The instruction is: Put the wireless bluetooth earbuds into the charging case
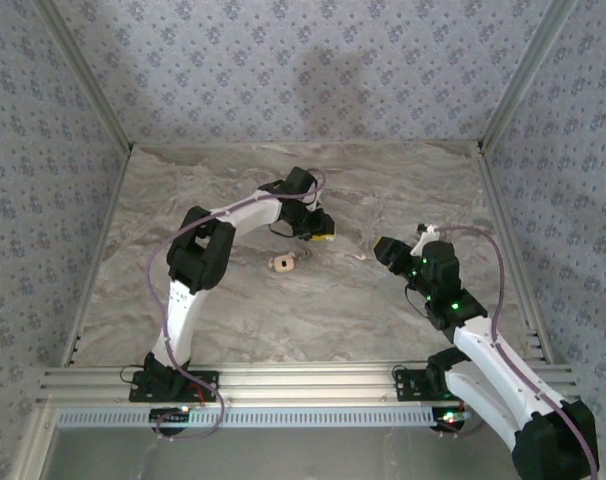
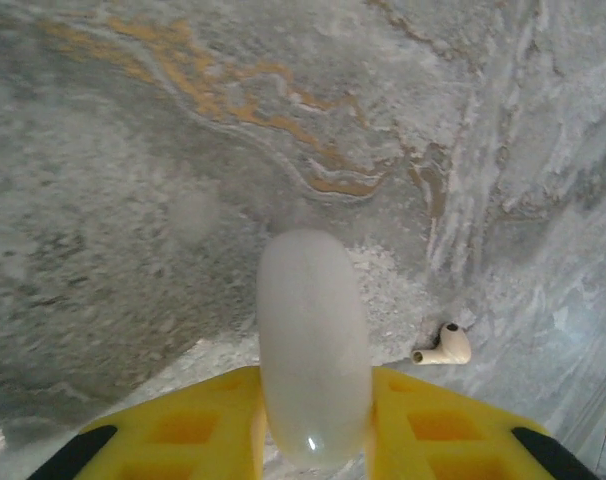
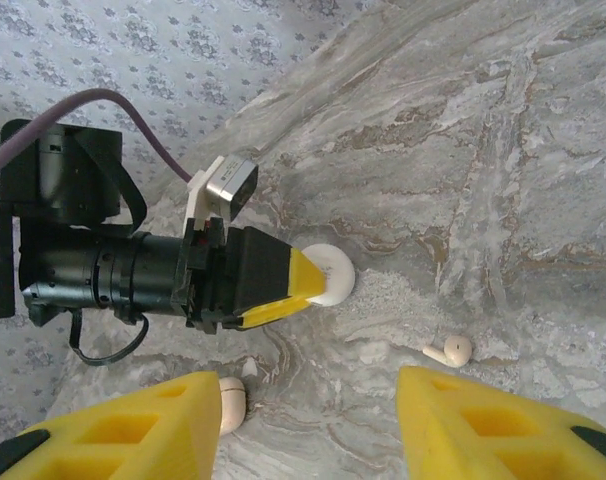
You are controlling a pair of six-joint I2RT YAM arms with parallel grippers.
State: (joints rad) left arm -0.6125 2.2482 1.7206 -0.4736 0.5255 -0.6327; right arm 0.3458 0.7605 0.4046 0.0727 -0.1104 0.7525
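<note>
The charging case (image 1: pixel 282 263) lies about the middle of the marbled worktop (image 1: pixel 214 303), slightly to the left, well clear of every edge; its tan body shows a dark hollow on top; in the right wrist view it is half hidden behind one yellow finger of the right gripper (image 3: pixel 313 430); that gripper's fingers stand wide apart with nothing between them, and it hangs right of the middle, just right of the loose earbud (image 2: pixel 443 345); this small white piece lies on its side on the bare surface, right of the case and apart from it, between the two grippers and nearer the right one; its stem points towards the case side.

Farther back, just beyond the middle of the worktop, the left gripper (image 3: pixel 303 285) reaches in from the left; its yellow fingers are drawn in narrow on a smooth white round disc that sticks out past the fingertips; up close in the left wrist view it is blurred; whether it touches the surface cannot be told; the loose earbud lies just beside it on the right, not touching.
</note>
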